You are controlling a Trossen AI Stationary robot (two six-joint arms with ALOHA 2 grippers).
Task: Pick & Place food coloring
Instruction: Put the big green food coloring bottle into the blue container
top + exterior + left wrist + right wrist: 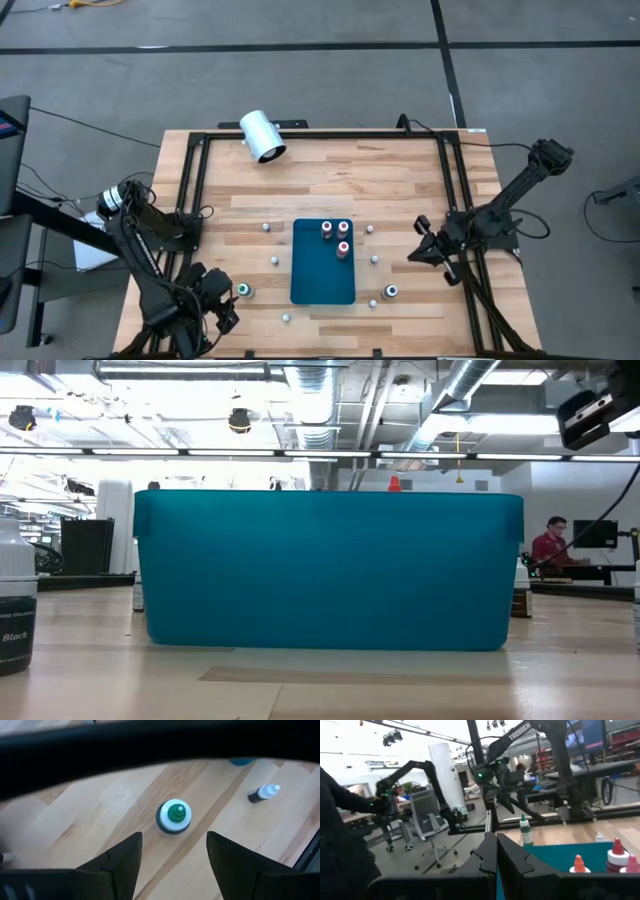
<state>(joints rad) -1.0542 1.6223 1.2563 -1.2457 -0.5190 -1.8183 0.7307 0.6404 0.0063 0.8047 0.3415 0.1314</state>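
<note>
A green food coloring bottle [244, 290] [174, 816] stands upright on its base on the wooden table, left of the teal bin [323, 275]. My left gripper [232, 297] [173, 835] hangs open above it, slanting down, with the bottle just beyond its fingertips and untouched. Three bottles with red and pink tops [342, 249] stand in the bin's far half. A dark bottle [391, 292] [263, 793] stands right of the bin. My right gripper [414, 254] [496, 852] is shut with nothing in it, in the air right of the bin.
Small bottles with white caps [274, 262] stand scattered around the bin. A large white cylinder [262, 136] lies at the table's far edge. Black frame rails [195, 190] run along the table's sides. The low view shows the bin [330, 570] up close, with a black bottle [15, 605] at its left.
</note>
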